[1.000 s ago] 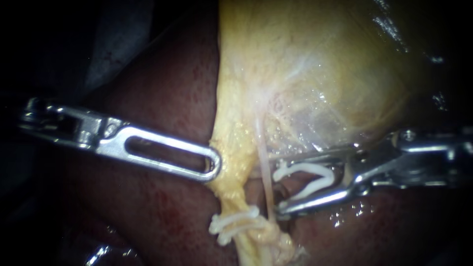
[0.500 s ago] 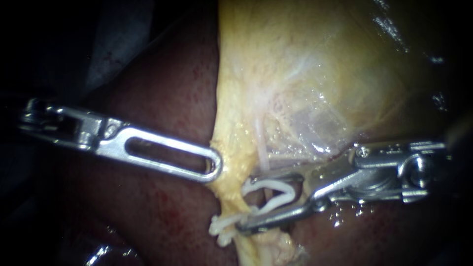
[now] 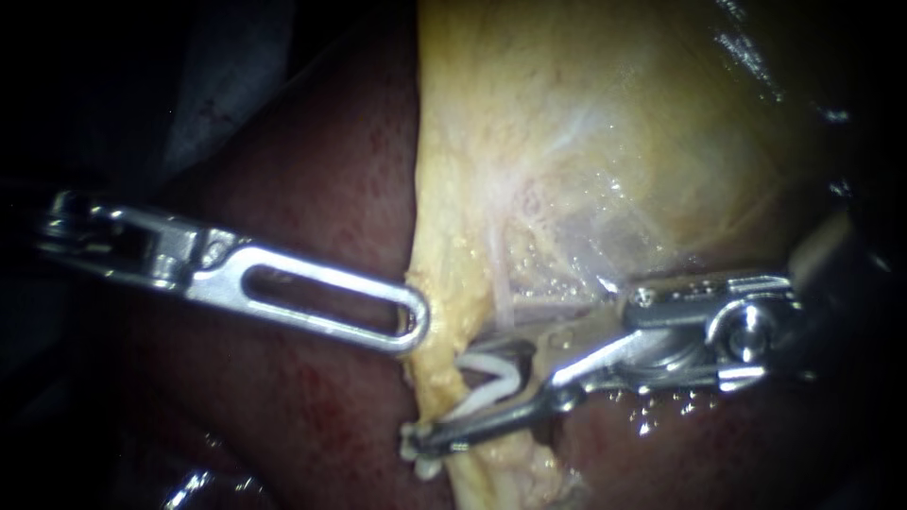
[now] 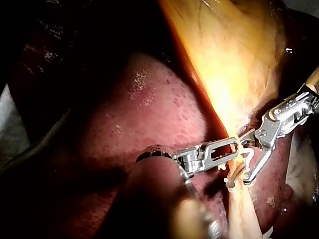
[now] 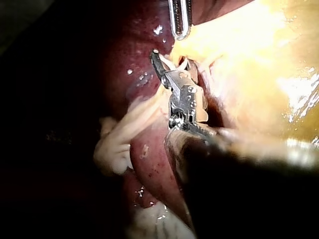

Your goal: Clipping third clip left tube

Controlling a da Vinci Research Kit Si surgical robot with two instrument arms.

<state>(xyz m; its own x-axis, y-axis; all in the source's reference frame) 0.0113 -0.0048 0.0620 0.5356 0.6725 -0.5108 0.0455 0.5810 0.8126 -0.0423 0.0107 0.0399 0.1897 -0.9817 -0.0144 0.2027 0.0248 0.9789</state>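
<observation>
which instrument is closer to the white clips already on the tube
Right. The right instrument, holding an open clip, has its tip against those clips; the left instrument is farther off, at the yellow tissue's edge.

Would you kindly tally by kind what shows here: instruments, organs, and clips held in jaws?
Instruments: 2, the left instrument and the right instrument.
Organs: 2, the liver and the gallbladder.
Clips in jaws: 1, a white clip held by the right instrument.
Total: 5.
</observation>
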